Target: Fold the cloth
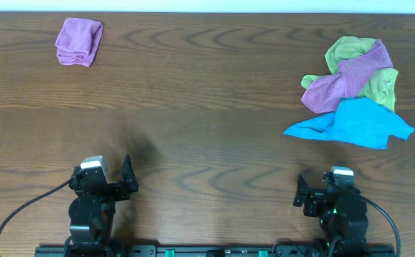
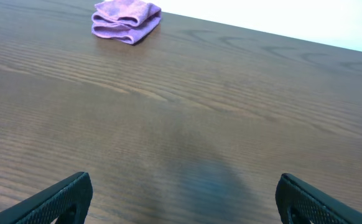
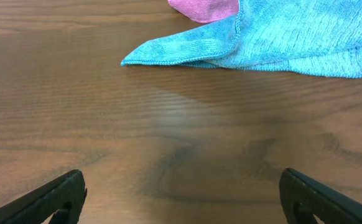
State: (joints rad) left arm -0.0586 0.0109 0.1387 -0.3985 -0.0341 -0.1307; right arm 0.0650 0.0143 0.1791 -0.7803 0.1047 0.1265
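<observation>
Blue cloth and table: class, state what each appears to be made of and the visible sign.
Blue cloth: probably soft microfibre or terry, matte; fine ribbed pile and a stitched hem show.
Table: wood or wood-look laminate, dark brown, slight sheen; grain lines run across it.

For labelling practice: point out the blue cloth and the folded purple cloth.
blue cloth (image 1: 357, 123), overhead view, on its middle.
folded purple cloth (image 1: 79, 41), overhead view, on its centre.

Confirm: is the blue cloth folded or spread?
Not folded: the blue cloth lies loosely spread and rumpled, one corner doubled over, against the purple cloth and green cloth.
</observation>
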